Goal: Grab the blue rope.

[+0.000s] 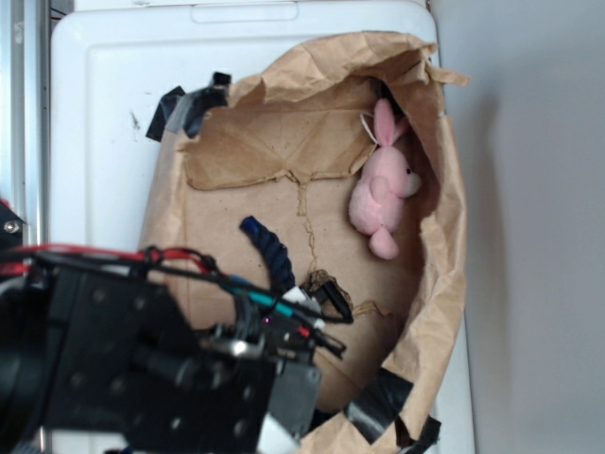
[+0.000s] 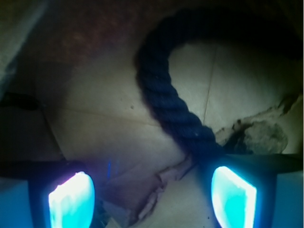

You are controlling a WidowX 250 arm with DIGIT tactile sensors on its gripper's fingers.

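- Clearly, the gripper is low over the brown paper lining, its jaws apart with bare paper between the two glowing pads.
- The blue rope lies on the paper, curving away from the gripper; in the wrist view its near stretch runs down to the right-hand pad and seems to pass just beside or under it, not between the pads.
- In the exterior view one cut end of the rope points up-left, the rest hidden behind the arm.
- The pink plush bunny lies well apart, against the paper wall.
- My judgement: approach is nearly done; centring on the rope, closing and lifting remain.
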